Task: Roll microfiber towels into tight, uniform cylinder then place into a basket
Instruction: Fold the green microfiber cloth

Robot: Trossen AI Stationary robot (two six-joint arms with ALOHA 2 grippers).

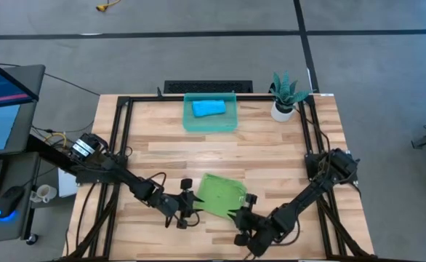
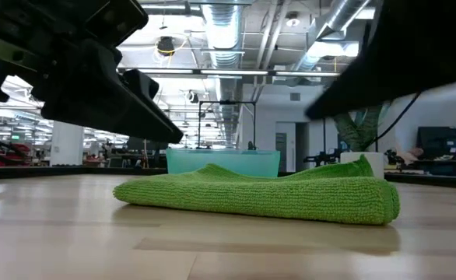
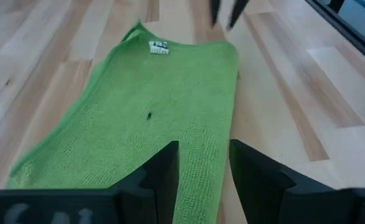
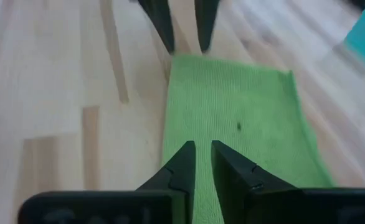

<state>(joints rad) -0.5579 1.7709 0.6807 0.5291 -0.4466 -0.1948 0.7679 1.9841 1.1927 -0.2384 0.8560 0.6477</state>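
A lime-green microfiber towel (image 1: 219,193) lies folded flat on the wooden table near its front edge, and shows thick in the low view (image 2: 259,194). My left gripper (image 3: 202,152) hovers open over the towel's left end (image 3: 151,118). My right gripper (image 4: 203,149) hovers over its right end (image 4: 232,118), open with only a narrow gap between its fingers. In the low view both sets of fingers stand above the cloth. The teal basket (image 1: 187,120) stands at the far middle, and a rolled sky-blue towel (image 1: 208,108) lies inside it.
A white pot with a green plant (image 1: 286,98) stands at the table's far right corner. A black frame (image 1: 118,145) runs along the table's edges. Bare wood lies between the green towel and the basket.
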